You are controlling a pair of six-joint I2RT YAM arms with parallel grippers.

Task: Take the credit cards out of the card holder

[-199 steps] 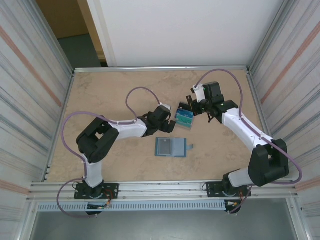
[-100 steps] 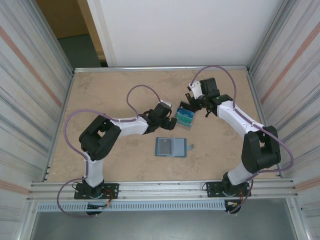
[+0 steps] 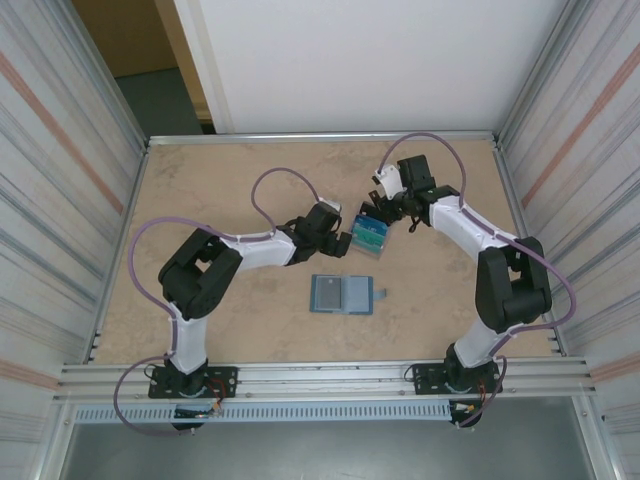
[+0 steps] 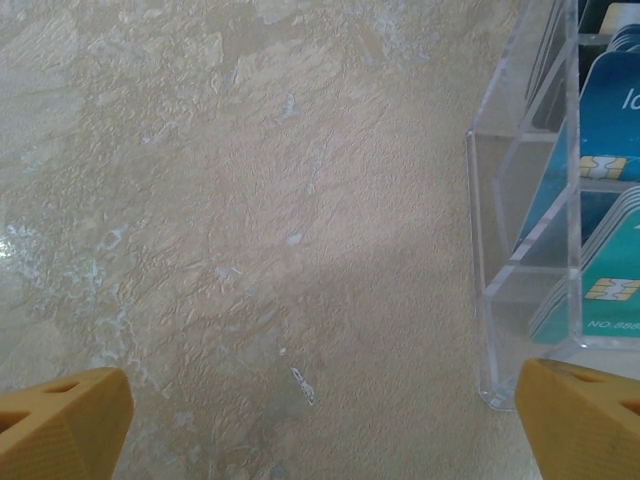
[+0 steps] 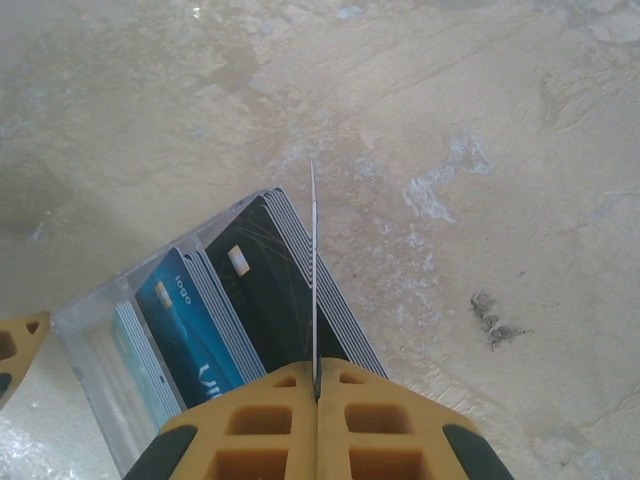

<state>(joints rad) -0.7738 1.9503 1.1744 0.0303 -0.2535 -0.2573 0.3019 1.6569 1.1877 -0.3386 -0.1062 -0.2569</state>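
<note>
Mottled beige tabletop [image 3: 220, 180] carries, right of centre, a clear acrylic tiered card holder [image 3: 368, 237] of teal, blue and black credit cards [image 5: 190, 320]. We see our right gripper [image 5: 316, 385] pinching one thin card [image 5: 314, 260] edge-on, its face unreadable; our left gripper [image 4: 320, 420] stands spread beside the holder, only its tips in frame; overhead, we find a slate-blue bifold wallet [image 3: 342, 295] nearer the near edge.

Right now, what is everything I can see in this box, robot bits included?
clear card holder: one, see-through, tiered, mid-table between the two grippers
credit cards: several, teal, blue and black, standing in the holder
held card: one, seen edge-on, colour unclear, pinched over the holder
flat two-panel item: one, slate blue, lying nearer the arm bases
small tab: one, blue-grey, just right of that item
table: one, mottled beige
left gripper: one, orange fingers, open beside the holder
right gripper: one, orange fingers, shut on the held card
</note>
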